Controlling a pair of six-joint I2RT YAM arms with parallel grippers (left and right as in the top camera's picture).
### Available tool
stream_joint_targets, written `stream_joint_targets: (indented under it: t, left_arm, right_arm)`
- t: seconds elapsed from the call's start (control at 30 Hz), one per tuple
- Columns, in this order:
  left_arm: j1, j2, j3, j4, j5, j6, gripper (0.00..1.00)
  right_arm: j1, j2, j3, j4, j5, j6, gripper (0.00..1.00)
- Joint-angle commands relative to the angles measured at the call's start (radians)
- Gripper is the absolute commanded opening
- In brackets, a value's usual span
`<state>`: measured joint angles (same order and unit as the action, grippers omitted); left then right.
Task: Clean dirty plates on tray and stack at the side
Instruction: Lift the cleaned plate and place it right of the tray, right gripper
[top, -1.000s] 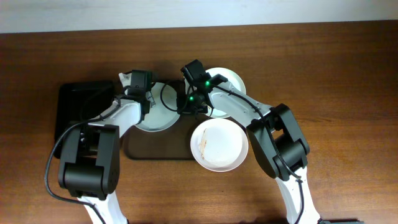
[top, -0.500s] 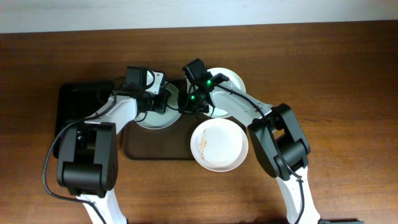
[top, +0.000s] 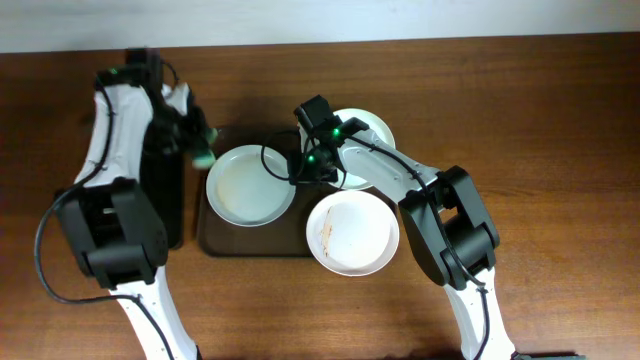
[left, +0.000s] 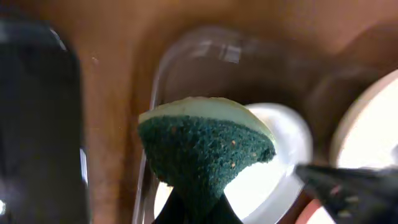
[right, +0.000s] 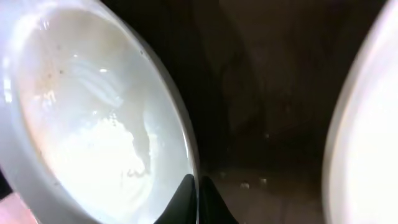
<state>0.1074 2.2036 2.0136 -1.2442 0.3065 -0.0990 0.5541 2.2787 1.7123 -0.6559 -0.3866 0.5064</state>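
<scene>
A pale blue-grey plate (top: 250, 186) lies at the left of the brown tray (top: 255, 246). My right gripper (top: 300, 170) is shut on its right rim; the right wrist view shows the jaws (right: 194, 186) pinching the rim of that wet plate (right: 93, 124). My left gripper (top: 200, 150) is shut on a green sponge (top: 204, 154), held just left of the plate, over the tray's left edge. In the left wrist view the sponge (left: 205, 149) hangs above the plate (left: 277, 155). A white plate with a brown smear (top: 352, 232) overlaps the tray's right front. Another white plate (top: 370, 132) lies behind my right arm.
A smaller black tray (top: 170, 205) lies left of the brown tray, largely under my left arm; it also shows in the left wrist view (left: 37, 124). Bare wooden table (top: 540, 150) lies around.
My left arm has swung away from the pale plate to the left and back, carrying the sponge. My right gripper has stayed on the plate's rim.
</scene>
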Motion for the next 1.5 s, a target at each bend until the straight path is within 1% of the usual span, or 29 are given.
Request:
stream_joint_targets:
  t: [0.0, 0.13, 0.23, 0.33, 0.5, 0.6, 0.7, 0.77, 0.83, 0.93, 1.33, 1.4, 1.47]
  left_arm:
    - [0.009, -0.006, 0.140, -0.032, -0.007, -0.013, 0.00]
    - [0.023, -0.006, 0.147, -0.028, -0.031, -0.013, 0.00]
    - [0.030, -0.006, 0.147, -0.029, -0.060, -0.013, 0.00]
    - [0.033, -0.006, 0.147, -0.028, -0.067, -0.013, 0.00]
    - [0.033, -0.006, 0.147, -0.028, -0.068, -0.013, 0.00]
    - [0.033, -0.006, 0.147, -0.028, -0.071, -0.013, 0.00]
    - [0.033, -0.006, 0.147, -0.029, -0.091, -0.013, 0.00]
    - [0.033, -0.006, 0.147, -0.029, -0.091, -0.013, 0.00]
    - [0.033, -0.006, 0.147, -0.029, -0.090, -0.013, 0.00]
    - [0.033, -0.006, 0.147, -0.029, -0.090, -0.013, 0.00]
    - [0.033, -0.006, 0.147, -0.029, -0.090, -0.013, 0.00]
    - [0.033, -0.006, 0.147, -0.029, -0.090, -0.013, 0.00]
    - [0.033, -0.006, 0.147, -0.029, -0.090, -0.013, 0.00]
  right_arm:
    - [0.002, -0.021, 0.077, -0.096, 0.117, -0.055, 0.04]
    - [0.003, -0.097, 0.158, -0.242, 0.327, -0.084, 0.04]
    - [0.012, -0.153, 0.173, -0.280, 0.454, -0.084, 0.04]
    - [0.064, -0.203, 0.173, -0.285, 0.617, -0.088, 0.04]
    - [0.194, -0.212, 0.173, -0.316, 0.983, -0.087, 0.04]
    - [0.292, -0.212, 0.173, -0.316, 1.289, -0.087, 0.04]
    - [0.364, -0.212, 0.173, -0.309, 1.539, -0.080, 0.04]
    - [0.406, -0.212, 0.173, -0.296, 1.665, -0.078, 0.04]
    - [0.436, -0.212, 0.173, -0.282, 1.774, -0.033, 0.04]
    - [0.449, -0.212, 0.173, -0.270, 1.810, -0.026, 0.04]
    - [0.449, -0.212, 0.173, -0.271, 1.806, -0.016, 0.04]
    - [0.447, -0.212, 0.173, -0.272, 1.750, -0.016, 0.04]
    - [0.441, -0.212, 0.173, -0.276, 1.633, -0.016, 0.04]
